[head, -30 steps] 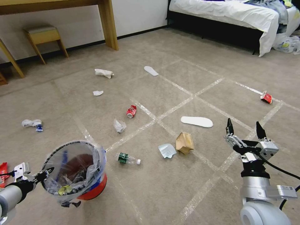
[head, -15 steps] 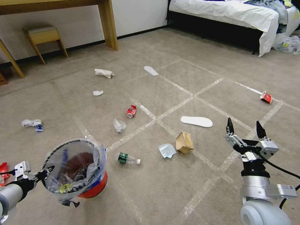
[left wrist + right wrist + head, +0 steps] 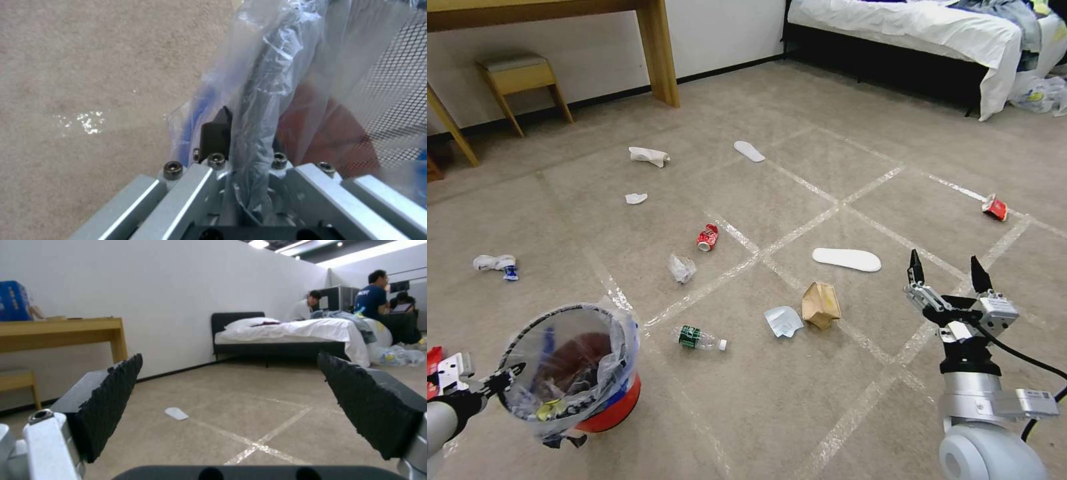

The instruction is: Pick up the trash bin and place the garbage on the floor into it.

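Item: trash bin [image 3: 570,367], carried at our 7 o'clock.
Left tool [image 3: 240,133] clamps its rim; bin has shifted lower-left, apparently being repositioned. Right tool [image 3: 946,275] gapes empty at 4; bottle [image 3: 700,339] awaits on floor [image 3: 800,413].

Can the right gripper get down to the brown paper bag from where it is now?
Probably yes. The right gripper hangs open and empty above the floor, and the brown paper bag lies in the open to its left. Only a flat pale wrapper lies beside the bag, on its left side.
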### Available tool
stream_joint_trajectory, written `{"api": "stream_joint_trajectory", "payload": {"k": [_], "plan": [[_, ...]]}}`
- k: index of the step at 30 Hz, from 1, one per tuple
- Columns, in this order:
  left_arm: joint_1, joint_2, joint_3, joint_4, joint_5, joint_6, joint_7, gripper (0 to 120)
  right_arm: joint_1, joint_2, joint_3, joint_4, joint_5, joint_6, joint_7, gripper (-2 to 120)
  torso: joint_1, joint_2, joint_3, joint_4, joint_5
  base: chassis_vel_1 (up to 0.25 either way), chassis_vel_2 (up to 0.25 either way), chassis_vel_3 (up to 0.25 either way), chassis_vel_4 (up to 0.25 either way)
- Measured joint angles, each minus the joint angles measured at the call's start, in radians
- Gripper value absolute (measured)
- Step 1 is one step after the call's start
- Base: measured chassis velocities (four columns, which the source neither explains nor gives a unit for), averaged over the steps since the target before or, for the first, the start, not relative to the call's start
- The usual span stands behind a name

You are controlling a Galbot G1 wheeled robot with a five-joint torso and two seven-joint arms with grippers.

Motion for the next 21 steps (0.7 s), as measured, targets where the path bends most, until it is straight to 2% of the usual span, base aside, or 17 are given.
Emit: {"api": "stream_joint_trajectory", "payload": {"k": [14, 21], "plan": [[-0.005, 0.007, -0.016, 0.018, -0.012, 0.0, 0.004, 1, 0.014, -0.003, -0.003, -0.009, -0.015, -0.004, -0.005, 100, 0.0, 0.0, 0.0, 0.0, 0.0, -0.061, 0.065, 0.054, -0.069], [-0.014, 0.003, -0.008, 0.027, -0.011, 0.0, 0.006, 1, 0.025, -0.009, -0.005, -0.017, -0.013, -0.021, 0.013, 100, 0.0, 0.0, 0.0, 0.0001, 0.0, 0.0, 0.0, 0.0, 0.0]]}}
